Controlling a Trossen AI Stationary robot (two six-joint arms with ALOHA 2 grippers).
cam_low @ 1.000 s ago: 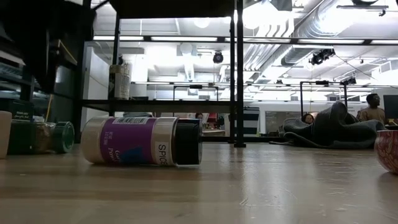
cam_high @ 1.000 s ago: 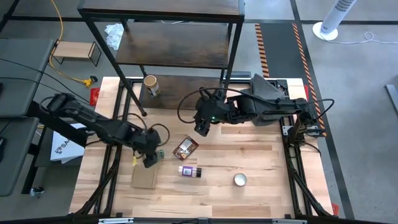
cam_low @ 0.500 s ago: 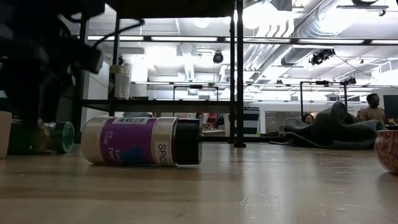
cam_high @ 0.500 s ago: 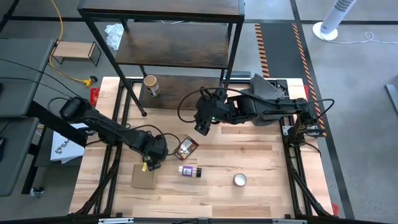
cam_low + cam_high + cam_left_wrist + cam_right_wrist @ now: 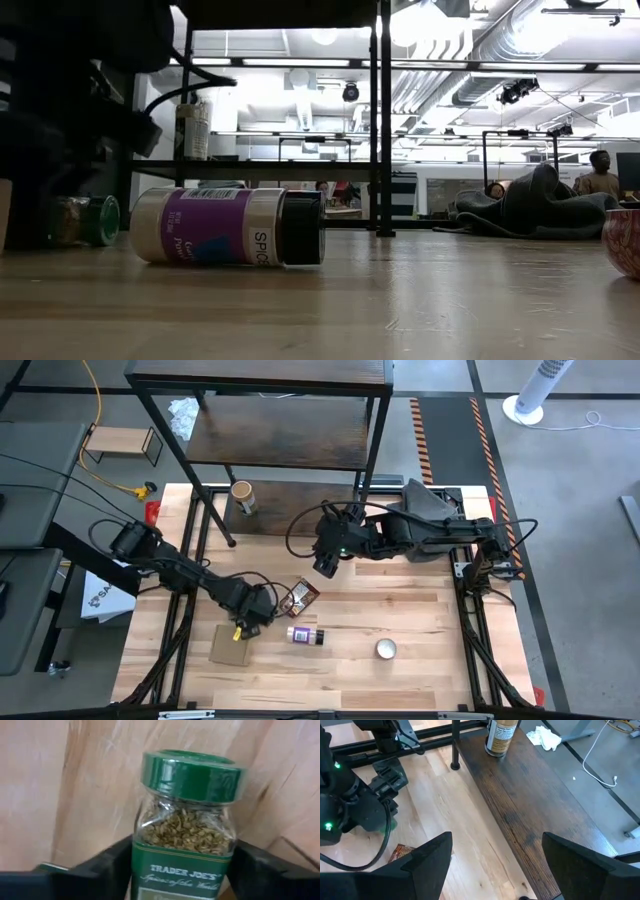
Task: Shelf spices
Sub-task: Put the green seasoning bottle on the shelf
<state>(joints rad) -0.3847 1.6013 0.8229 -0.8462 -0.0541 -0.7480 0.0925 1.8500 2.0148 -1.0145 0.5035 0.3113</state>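
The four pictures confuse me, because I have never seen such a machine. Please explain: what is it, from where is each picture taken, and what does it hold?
It is a robot with two dark arms at a wooden table. One camera looks straight down, one sits at table height, and one rides on each wrist.

The left end effector is still closing on a green-lidded jar, with its fingers at either side. The right end effector hangs open and empty near the shelf.

On the table lie a purple-labelled jar, a brown-orange pouch, a silvery disc and a cardboard square. A tan-lidded jar stands on the shelf's lowest board.
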